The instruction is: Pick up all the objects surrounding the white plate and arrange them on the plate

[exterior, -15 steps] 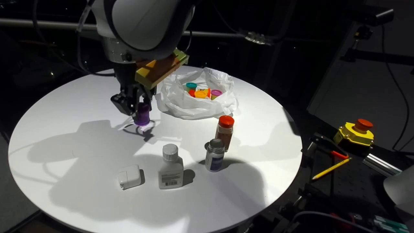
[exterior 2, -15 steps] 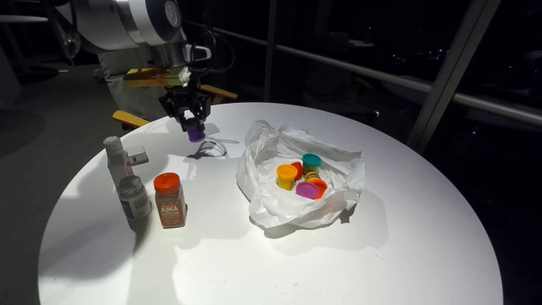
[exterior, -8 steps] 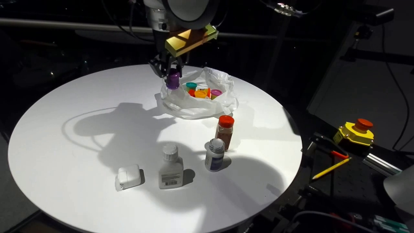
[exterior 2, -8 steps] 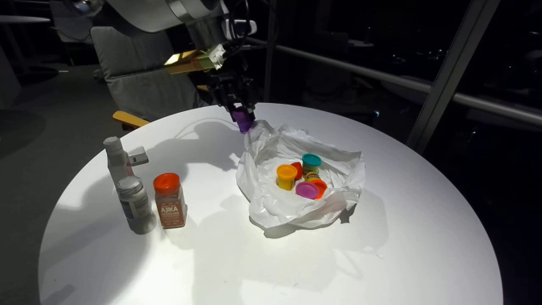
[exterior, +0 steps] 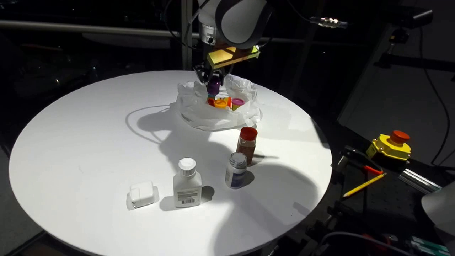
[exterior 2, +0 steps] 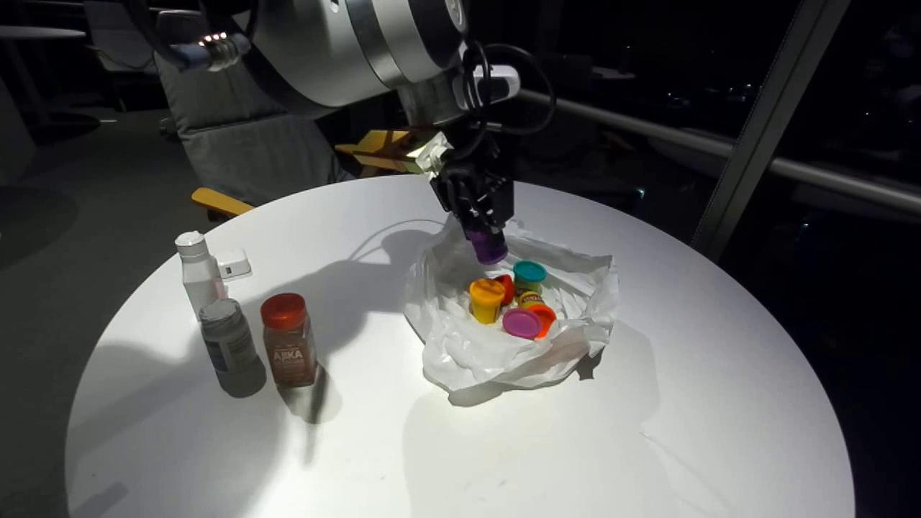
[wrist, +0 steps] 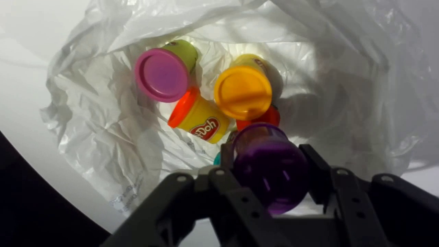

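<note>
Gripper (wrist: 268, 156): one, clamped on a purple cup (exterior 2: 489, 249), tilted, over the white plate (exterior 2: 460, 360) (by look, a crumpled plastic bag). In the plate, five: teal-lidded tub (exterior 2: 530, 271); yellow-lidded tub (wrist: 242, 92); pink-lidded tub (wrist: 163, 75); orange-lidded tub (wrist: 205, 120), on its side; red piece (wrist: 270, 116), partly hidden. On the surface (exterior: 81, 142), apart from the plate, four: red-capped jar (exterior 2: 289, 349), upright; small white bottle (exterior: 235, 175), just beside it; larger white bottle (exterior: 187, 190), upright; white block (exterior: 142, 194), near the larger bottle.

Purple cup (wrist: 271, 168), perhaps bluish bottle label (exterior: 237, 179)
</note>
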`<state>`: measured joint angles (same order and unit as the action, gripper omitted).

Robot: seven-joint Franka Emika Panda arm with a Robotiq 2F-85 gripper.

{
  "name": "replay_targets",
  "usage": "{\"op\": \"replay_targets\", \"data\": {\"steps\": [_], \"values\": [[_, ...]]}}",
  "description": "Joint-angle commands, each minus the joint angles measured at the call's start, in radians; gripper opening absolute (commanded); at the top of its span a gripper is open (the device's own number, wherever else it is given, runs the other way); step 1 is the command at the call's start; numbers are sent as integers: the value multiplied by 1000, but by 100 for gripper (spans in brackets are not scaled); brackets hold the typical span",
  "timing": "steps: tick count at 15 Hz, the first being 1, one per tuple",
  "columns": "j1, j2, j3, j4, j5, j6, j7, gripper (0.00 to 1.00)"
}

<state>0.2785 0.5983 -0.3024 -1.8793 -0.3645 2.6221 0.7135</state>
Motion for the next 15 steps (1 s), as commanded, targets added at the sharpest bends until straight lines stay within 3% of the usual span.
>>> {"op": "replay_targets", "data": {"steps": [1, 8, 15], "values": [[27, -42, -46, -69, -34, 56, 95, 25], [36, -85, -48, -173, -39, 13, 143, 25], [-47, -31, 20, -158, 22, 55, 49, 25]]}}
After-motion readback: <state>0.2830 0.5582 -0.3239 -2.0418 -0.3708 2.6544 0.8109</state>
